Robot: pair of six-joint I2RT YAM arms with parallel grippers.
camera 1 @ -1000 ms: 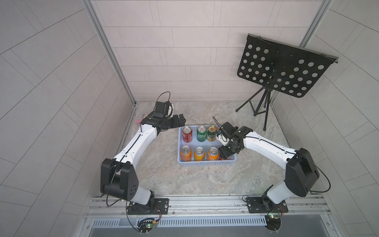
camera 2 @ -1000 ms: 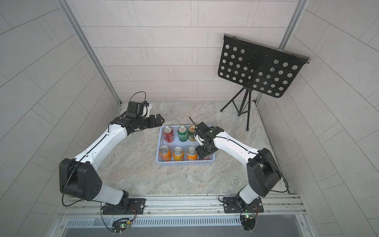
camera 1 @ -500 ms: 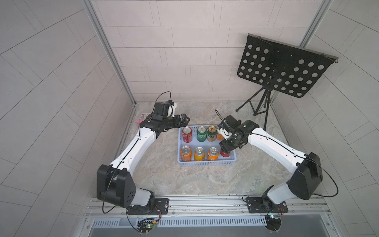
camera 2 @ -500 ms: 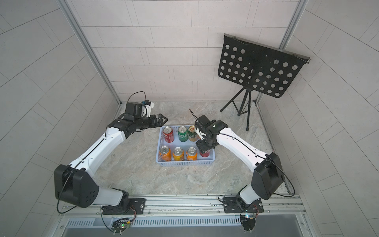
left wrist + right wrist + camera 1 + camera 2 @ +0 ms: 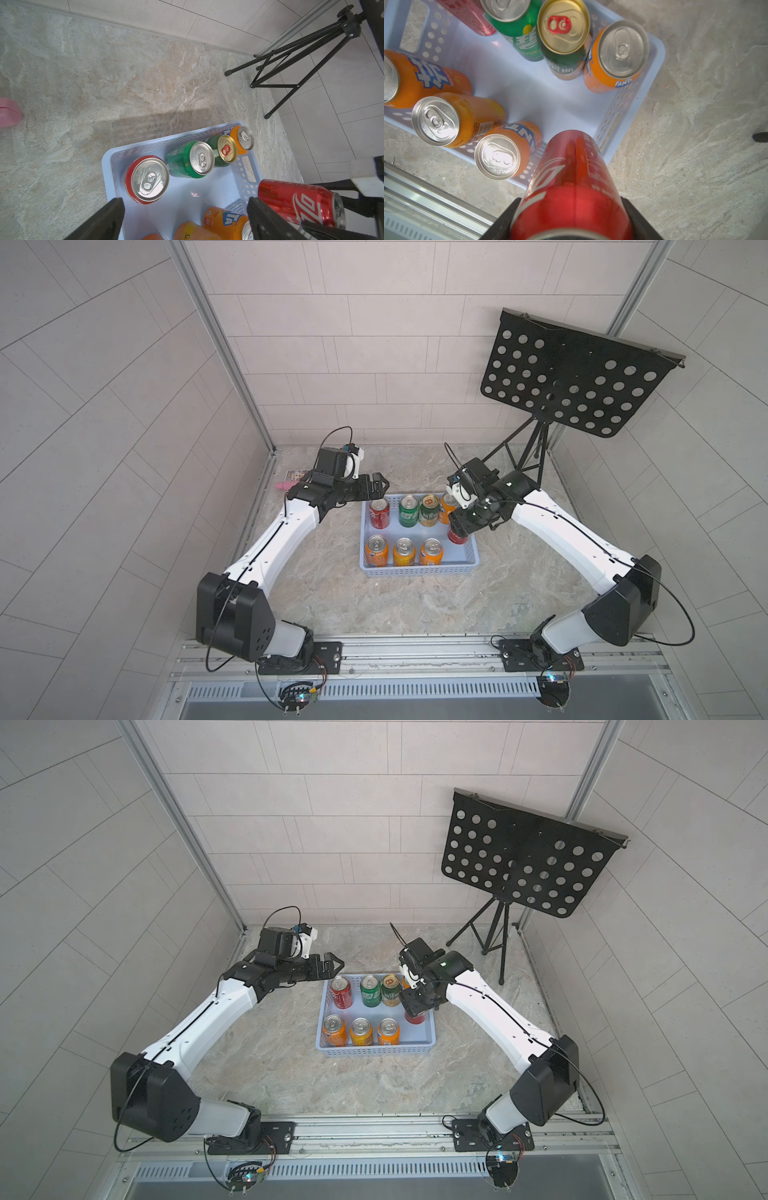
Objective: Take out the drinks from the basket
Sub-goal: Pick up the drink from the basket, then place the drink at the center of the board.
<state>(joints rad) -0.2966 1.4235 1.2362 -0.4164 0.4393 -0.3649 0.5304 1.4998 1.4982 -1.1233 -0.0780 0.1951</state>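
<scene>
Right wrist view shows the right gripper [image 5: 571, 220] clamped on a glossy red cola can [image 5: 571, 176] with white script, held over a corner of the pale blue, perforated basket [image 5: 612, 124]. Inside stand four orange cans [image 5: 612, 58], a bright green can [image 5: 519, 27], a darker green gold-topped can [image 5: 563, 26] with a red tab, and a second red can [image 5: 149, 179], near which the left gripper [image 5: 185, 201] hovers, jaws apart.
</scene>
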